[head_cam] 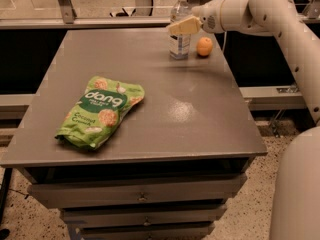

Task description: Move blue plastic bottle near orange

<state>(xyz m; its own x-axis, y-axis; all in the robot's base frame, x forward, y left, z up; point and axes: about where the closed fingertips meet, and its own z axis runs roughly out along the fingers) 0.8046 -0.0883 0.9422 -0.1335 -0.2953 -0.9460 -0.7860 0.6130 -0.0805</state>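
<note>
The blue plastic bottle (pixel 179 40) stands upright on the grey table (pixel 150 99) near its far right edge; it is clear, with a white cap and a pale label. The orange (pixel 204 46) sits on the table just to the bottle's right, a small gap apart. My gripper (pixel 182 26) reaches in from the right on the white arm (pixel 250 9) and sits at the bottle's upper body, covering part of it.
A green snack bag (pixel 100 111) lies on the table's left half. The table's front edge has drawers (pixel 142 196) below it. A rail and glass partition (pixel 100 21) run behind the table. The arm's white base (pixel 297 189) stands at the right.
</note>
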